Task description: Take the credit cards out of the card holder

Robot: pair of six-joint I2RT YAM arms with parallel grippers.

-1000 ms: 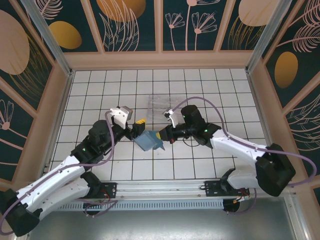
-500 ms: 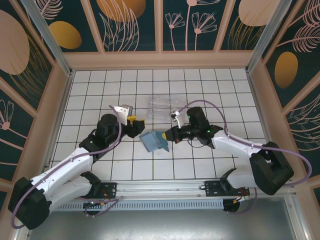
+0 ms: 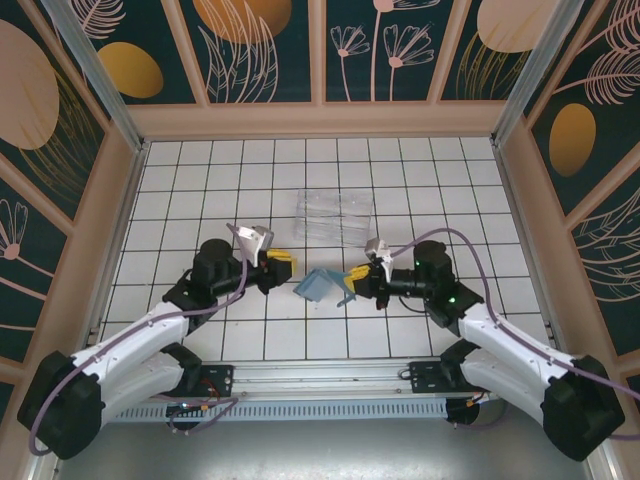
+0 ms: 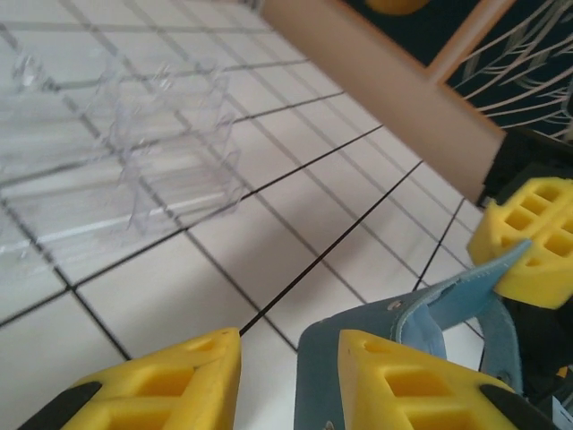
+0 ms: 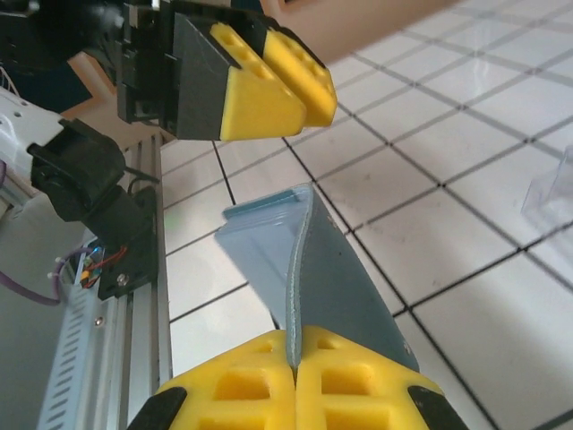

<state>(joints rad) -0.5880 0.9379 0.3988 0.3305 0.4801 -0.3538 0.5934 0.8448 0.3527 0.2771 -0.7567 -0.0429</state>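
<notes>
White tiled table [image 3: 200, 180] beneath both arms. The teal-blue card holder [image 3: 318, 287], part open with a paler blue lining, is clamped by one edge in the right gripper [image 3: 352, 283]. The left gripper [image 3: 284, 263] sits just beside it, narrowly parted and empty.

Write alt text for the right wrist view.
The right gripper is shut on one edge of the teal holder, which stands upright and slightly fanned open over the white tiled table. The left gripper hovers just beyond the holder's far edge, pads nearly together, not touching it. A clear tray's corner is at the right.
</notes>
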